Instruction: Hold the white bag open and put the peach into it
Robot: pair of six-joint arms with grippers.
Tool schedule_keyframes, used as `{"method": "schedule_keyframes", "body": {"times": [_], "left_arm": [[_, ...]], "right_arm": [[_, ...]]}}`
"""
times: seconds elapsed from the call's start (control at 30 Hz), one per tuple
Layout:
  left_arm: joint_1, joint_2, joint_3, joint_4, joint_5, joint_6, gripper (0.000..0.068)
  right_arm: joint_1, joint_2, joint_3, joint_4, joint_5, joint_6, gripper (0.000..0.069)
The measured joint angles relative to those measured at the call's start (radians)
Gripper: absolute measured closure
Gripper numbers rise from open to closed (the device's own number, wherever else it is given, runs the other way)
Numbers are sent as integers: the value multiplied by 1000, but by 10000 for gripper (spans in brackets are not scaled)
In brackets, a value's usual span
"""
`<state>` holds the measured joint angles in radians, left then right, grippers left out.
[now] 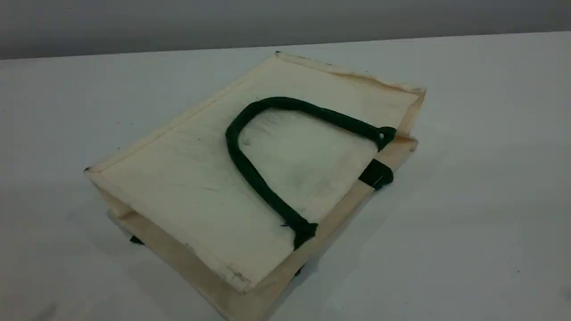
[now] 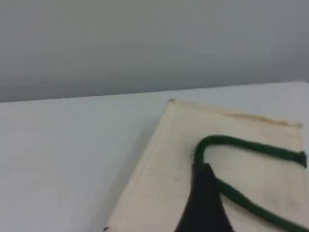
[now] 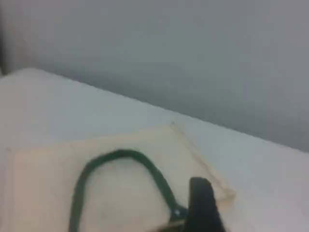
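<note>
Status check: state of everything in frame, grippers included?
white bag: flat on table, mouth closed.
rope handle: lying folded onto bag's top panel.
left gripper: closed.
right gripper: one fingertip visible, opening unclear.
peach: not in view.

**Colour reference**

- Large rectangular cloth tote bag [image 1: 200,187]: cream-white, no print. Faint grey smudges mark the panel inside the handle loop, and the far edge shows a tan-yellow discolouration.
- Thick rope handle [image 1: 250,171]: dark green, uniform, and near black at its knotted ends. The left wrist view renders it a brighter green.
- Small tab [image 1: 377,174] on the bag rim: green-black.
- Flat worktop [image 1: 468,200]: plain pale grey-white.
- Back wall [image 1: 178,22]: plain mid grey.
- Left claw [image 2: 205,208] and right claw [image 3: 200,208]: the visible tips are matt black.
</note>
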<state>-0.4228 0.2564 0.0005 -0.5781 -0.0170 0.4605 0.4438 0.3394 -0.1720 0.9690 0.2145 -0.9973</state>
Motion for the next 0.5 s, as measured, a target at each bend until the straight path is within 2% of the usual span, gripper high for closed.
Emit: {"method": "schedule_keyframes", "body": {"times": [0.17, 0.33, 0.5], "left_arm": [[0, 0, 0, 2, -13, 27, 215], [0, 0, 0, 2, -3, 69, 215], [0, 0, 0, 2, 17, 119, 215]], "right_arm": [[0, 0, 77, 6, -31, -34, 254], [0, 0, 165, 78, -125, -34, 254], [0, 0, 173, 90, -162, -34, 254]]}}
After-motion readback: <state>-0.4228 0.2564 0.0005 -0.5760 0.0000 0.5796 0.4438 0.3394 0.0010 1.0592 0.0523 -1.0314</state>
